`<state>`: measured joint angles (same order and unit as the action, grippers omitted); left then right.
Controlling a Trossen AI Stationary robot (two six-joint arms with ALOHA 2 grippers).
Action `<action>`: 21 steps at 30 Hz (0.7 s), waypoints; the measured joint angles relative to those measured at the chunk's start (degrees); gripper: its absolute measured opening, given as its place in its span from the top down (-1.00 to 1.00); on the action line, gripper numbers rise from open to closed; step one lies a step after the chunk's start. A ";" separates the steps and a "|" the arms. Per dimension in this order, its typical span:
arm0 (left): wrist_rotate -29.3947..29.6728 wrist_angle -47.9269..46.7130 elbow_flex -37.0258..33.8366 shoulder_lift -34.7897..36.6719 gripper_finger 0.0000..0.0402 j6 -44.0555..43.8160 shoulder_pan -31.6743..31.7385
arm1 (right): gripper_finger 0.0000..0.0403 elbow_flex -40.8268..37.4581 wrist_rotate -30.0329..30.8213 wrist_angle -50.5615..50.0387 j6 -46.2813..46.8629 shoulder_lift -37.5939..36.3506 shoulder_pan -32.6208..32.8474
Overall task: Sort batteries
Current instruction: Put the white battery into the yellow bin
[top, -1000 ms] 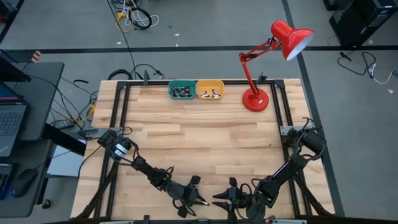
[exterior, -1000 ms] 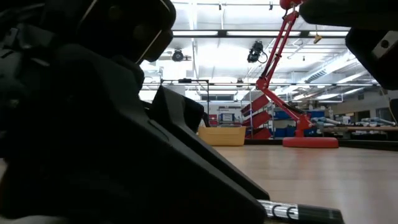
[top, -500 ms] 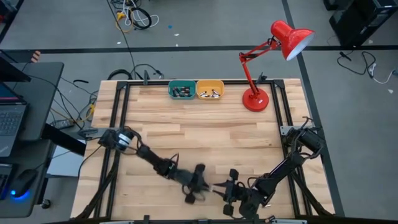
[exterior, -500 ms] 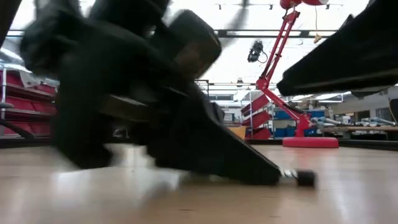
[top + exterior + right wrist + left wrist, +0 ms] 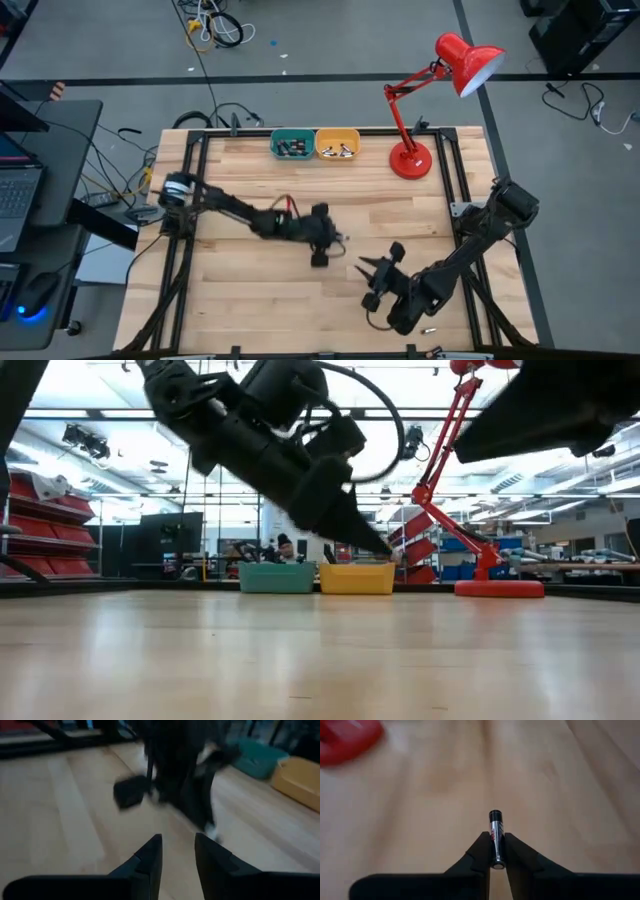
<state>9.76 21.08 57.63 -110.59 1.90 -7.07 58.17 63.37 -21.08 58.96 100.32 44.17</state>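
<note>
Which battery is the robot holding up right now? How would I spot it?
Find the left arm stretched over the middle of the wooden table. At its tip the left claw is shut on one tiny battery, dark with a silvery end. Most other batteries lie in the teal bin and yellow bin; this one is in the air.

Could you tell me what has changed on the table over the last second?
The left tool, shut on a battery, has lifted from the table's near edge and swung toward the middle, pointing right. The right tool has also pulled away from the near edge, empty and open. The teal bin, yellow bin and red lamp stayed put.
</note>
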 joint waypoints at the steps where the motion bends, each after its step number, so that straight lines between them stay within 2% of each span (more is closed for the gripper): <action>1: -0.01 -0.08 0.01 1.05 0.77 0.85 1.39 | 0.49 0.01 -1.83 -2.89 1.59 -0.93 -0.38; 5: -0.26 -0.98 0.13 5.33 0.76 3.93 7.88 | 0.49 0.02 -11.40 -12.96 7.31 -2.81 -1.66; 7: -0.22 -1.06 0.13 6.77 0.76 5.29 11.93 | 0.49 -0.08 -14.21 -16.89 10.14 -2.85 -1.97; 10: -0.83 -0.07 0.13 7.84 0.75 5.66 18.56 | 0.49 -1.63 -15.44 -19.48 13.67 -2.87 -1.99; 15: -6.31 0.39 1.58 7.71 0.75 5.13 29.59 | 0.49 -5.13 -16.91 -19.45 19.22 -2.87 -1.98; 21: -8.79 0.06 7.35 4.06 0.74 5.39 36.06 | 0.49 -8.66 -18.99 -19.82 24.22 -2.87 -2.48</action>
<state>0.97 21.14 64.98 -106.53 7.29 28.99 49.52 44.38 -40.91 83.18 97.45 41.69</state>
